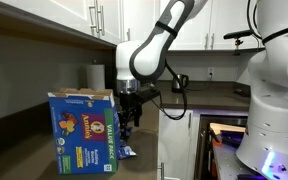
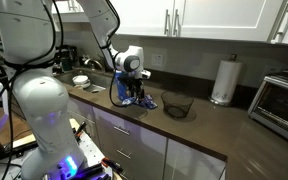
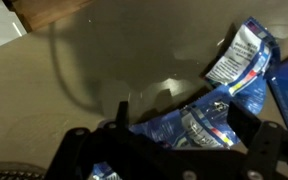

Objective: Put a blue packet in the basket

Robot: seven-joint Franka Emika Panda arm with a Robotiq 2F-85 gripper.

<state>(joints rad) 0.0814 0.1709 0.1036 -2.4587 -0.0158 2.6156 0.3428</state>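
Crinkly blue packet (image 3: 187, 126) lying flat, dark shallow basket (image 2: 177, 104) apart.

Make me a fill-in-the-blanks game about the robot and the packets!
1. The packets on the counter are ____ in colour.
2. The gripper hangs over the ____, not over the basket.
3. Between the basket and the toaster oven stands a roll of paper ____.
Missing words: blue, packets, towels.

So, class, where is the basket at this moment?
In an exterior view, the basket sits mid-frame on the dark counter, between the gripper and the paper towel roll.
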